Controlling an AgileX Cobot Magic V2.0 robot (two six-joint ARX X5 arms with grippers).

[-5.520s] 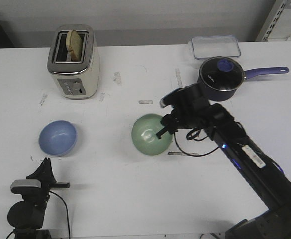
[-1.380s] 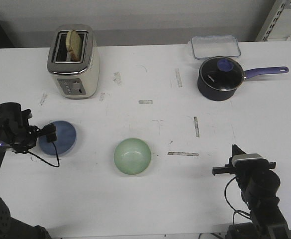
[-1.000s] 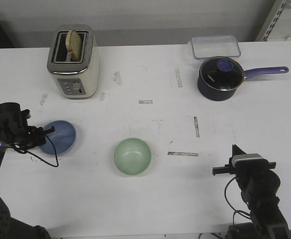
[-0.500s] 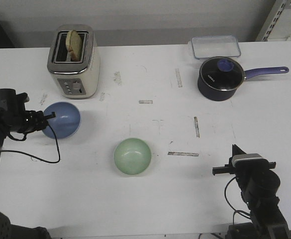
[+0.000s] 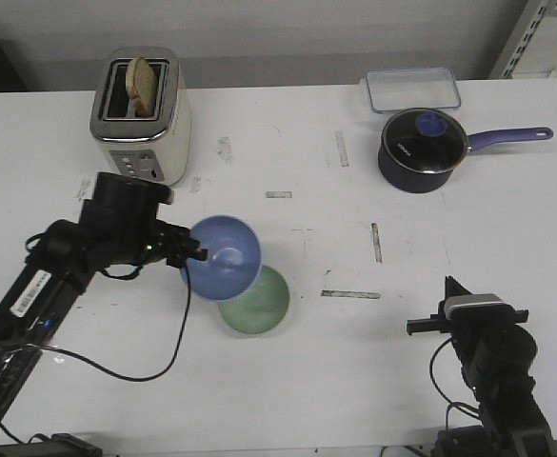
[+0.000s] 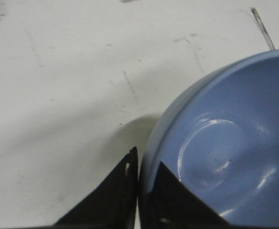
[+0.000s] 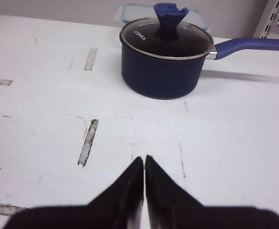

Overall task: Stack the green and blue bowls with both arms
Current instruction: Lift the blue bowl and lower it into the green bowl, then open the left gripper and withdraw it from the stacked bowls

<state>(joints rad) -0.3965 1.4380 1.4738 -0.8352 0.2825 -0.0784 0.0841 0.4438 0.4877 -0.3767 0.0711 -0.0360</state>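
Note:
My left gripper (image 5: 190, 252) is shut on the rim of the blue bowl (image 5: 224, 255) and holds it tilted in the air, partly over the green bowl (image 5: 259, 303), which rests on the table in the middle. In the left wrist view the blue bowl (image 6: 225, 152) fills much of the frame, with one finger inside its rim and one outside, the gripper (image 6: 140, 164) pinching the wall. My right gripper (image 7: 144, 160) is shut and empty; its arm (image 5: 487, 352) is at the front right of the table.
A toaster (image 5: 142, 119) with a slice of bread stands at the back left. A dark navy saucepan (image 5: 424, 149) with a lid and a clear container (image 5: 412, 89) are at the back right; the saucepan also shows in the right wrist view (image 7: 165, 59).
My left gripper has lifted the blue bowl from the left side of the table and carried it right, over the green bowl's edge. The right arm has moved back from the green bowl to the front right.

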